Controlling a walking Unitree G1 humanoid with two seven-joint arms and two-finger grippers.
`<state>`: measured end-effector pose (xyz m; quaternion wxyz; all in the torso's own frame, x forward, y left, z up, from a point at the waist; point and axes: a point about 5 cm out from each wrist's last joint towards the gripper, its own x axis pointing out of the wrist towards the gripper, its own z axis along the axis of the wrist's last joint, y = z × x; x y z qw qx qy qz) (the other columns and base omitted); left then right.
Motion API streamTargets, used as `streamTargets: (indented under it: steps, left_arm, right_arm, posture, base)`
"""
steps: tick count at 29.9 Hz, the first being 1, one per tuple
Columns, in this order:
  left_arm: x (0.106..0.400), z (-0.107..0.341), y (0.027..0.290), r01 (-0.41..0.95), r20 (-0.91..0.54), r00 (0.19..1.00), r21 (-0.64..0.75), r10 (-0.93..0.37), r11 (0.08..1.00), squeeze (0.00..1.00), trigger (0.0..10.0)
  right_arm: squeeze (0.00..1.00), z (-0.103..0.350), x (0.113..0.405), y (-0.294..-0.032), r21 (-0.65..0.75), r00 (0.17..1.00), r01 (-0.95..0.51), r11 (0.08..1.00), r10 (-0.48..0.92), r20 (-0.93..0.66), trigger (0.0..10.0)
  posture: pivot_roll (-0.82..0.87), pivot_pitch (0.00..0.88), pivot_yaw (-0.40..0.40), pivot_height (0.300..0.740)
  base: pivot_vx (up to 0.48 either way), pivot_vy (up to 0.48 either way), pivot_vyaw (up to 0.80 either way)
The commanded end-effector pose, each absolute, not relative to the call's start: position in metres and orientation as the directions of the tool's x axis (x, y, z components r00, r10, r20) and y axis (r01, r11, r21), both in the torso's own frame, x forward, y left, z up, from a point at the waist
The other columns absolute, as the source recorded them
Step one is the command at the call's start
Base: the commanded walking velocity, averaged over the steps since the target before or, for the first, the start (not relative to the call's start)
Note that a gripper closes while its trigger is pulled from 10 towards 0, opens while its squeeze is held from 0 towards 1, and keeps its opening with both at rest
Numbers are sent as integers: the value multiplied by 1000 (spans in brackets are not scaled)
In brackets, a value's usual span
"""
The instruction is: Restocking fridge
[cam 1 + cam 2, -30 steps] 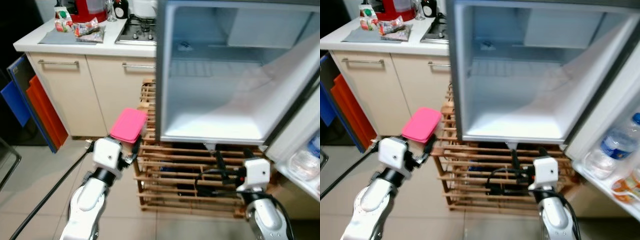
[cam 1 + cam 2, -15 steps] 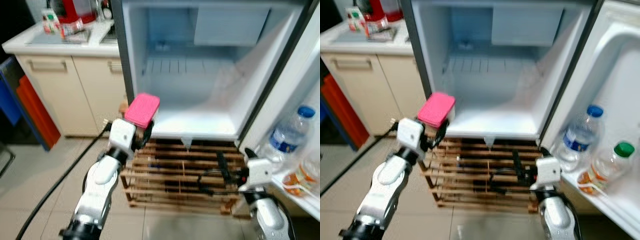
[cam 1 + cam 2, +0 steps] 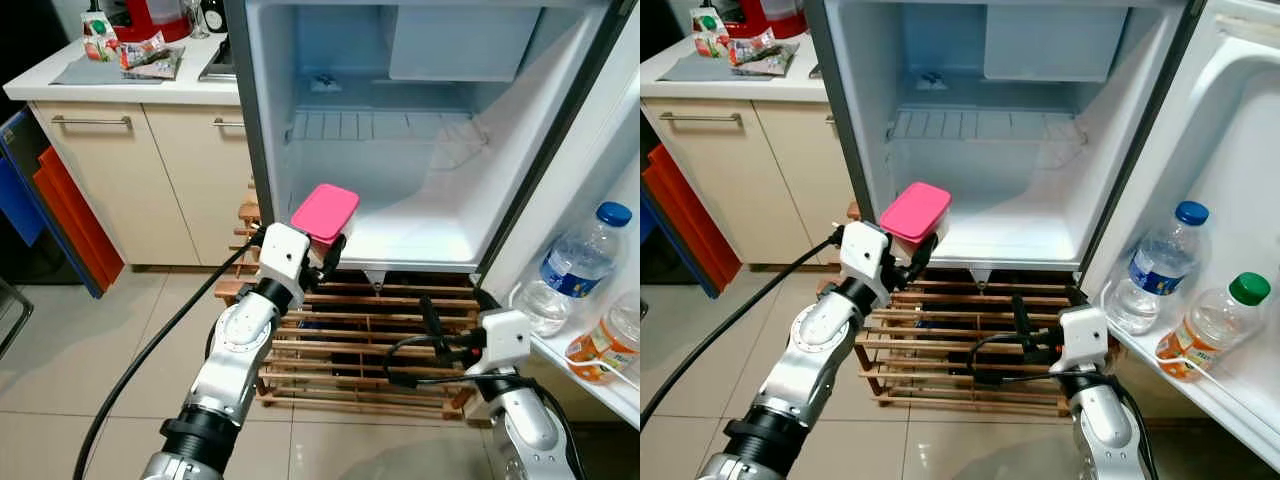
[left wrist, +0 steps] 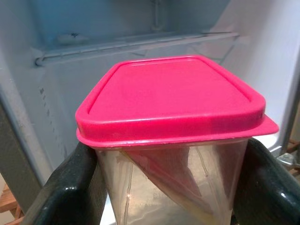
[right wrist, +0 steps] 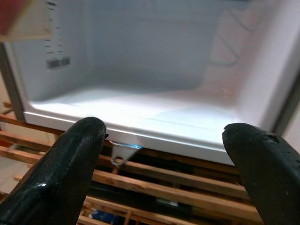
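Observation:
A clear container with a pink lid is held upright in my left gripper, which is shut on it, at the front left edge of the open fridge. In the left wrist view the pink lid sits above the two black fingers, facing the fridge's wire shelf. My right gripper is open, low in front of the wooden rack below the fridge. Its fingers frame the white fridge floor.
The fridge door stands open on the right, with two bottles in its lower shelf. A kitchen counter with packets and cabinets is on the left. A black cable trails from my left arm across the tiled floor.
The camera has swung to the right and steadied. My left gripper has carried the pink-lidded container rightward, up to the fridge's front edge. The right gripper stays low and open.

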<state>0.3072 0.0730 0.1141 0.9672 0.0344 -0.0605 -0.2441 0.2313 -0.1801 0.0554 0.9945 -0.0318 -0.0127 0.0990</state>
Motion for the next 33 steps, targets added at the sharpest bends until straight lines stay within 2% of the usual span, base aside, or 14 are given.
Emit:
streamTargets:
  steps: [1,14,17,25,33]
  left_arm:
    - [312,122,70,460,126,872,112,-472,881,0,10000]
    - [321,129,69,413,157,893,81,-421,907,0,10000]
    - [324,142,68,413,212,876,133,-433,901,0,10000]
    - [323,179,74,353,380,846,124,-373,927,0,10000]
    - [316,185,71,354,410,835,111,-367,929,0,10000]
  right_arm:
    - [0,55,233,-175,-69,976,-216,974,217,12,10000]
    - [0,65,233,-167,-67,969,-239,969,242,40,10000]
    - [0,66,234,-166,-69,968,-243,968,246,40,10000]
    - [0,69,232,-160,-61,958,-280,958,283,45,10000]
    - [0,68,230,-159,-64,955,-291,955,293,35,10000]
  posture:
    - [-135,0,45,740]
    - [-139,0,40,740]
    - [-138,0,41,740]
    - [-137,0,47,740]
    - [-136,0,44,740]
  base:
    - [0,0,0]
    - [0,0,0]
    - [475,0,0]
    - [472,0,0]
    - [458,0,0]
